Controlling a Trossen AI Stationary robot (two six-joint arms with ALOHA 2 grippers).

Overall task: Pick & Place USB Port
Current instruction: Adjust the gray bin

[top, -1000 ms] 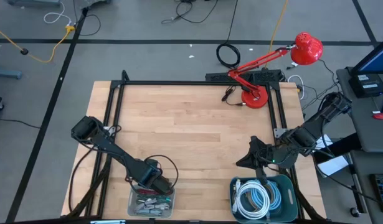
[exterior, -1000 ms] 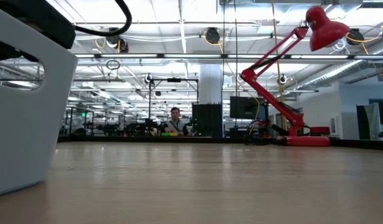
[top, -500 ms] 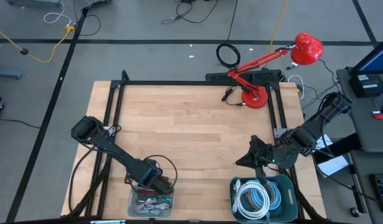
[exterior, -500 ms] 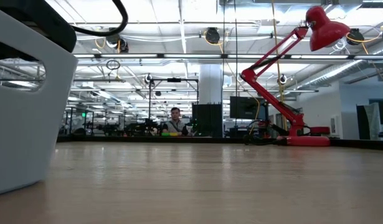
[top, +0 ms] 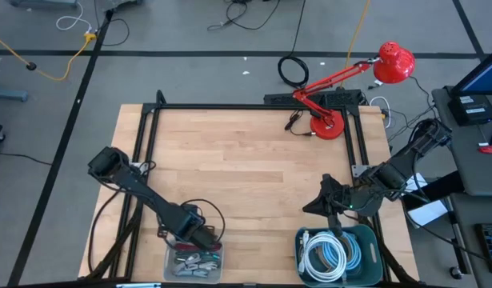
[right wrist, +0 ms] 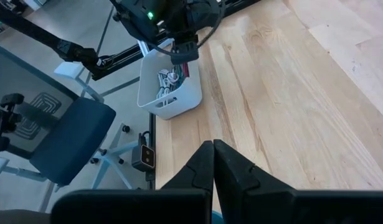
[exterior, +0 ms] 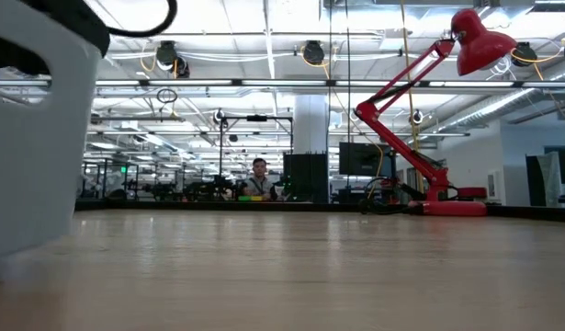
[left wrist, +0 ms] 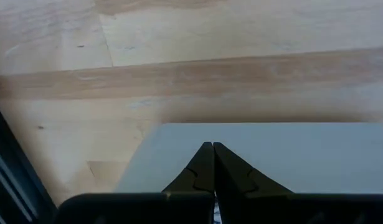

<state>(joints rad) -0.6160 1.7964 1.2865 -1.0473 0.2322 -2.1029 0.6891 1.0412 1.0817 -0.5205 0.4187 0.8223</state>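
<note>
I count two bins on the table: one white bin (top: 194, 261) directly under my closed left jaws, holding a pile of small USB parts (top: 195, 260) too jumbled to number, and one teal bin (top: 366, 240) just below my closed right jaws, holding white and light blue cable coils (top: 326, 254). One red desk lamp (top: 327, 126) stands beyond both.

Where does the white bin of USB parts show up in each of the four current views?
High view: white bin at the table's near edge, under the left gripper.
Low view: blurred white wall filling the left side.
Left wrist view: its pale rim just past the shut jaws.
Right wrist view: seen across the table, the left arm above it.
Shared landmark: the wooden tabletop.
</note>
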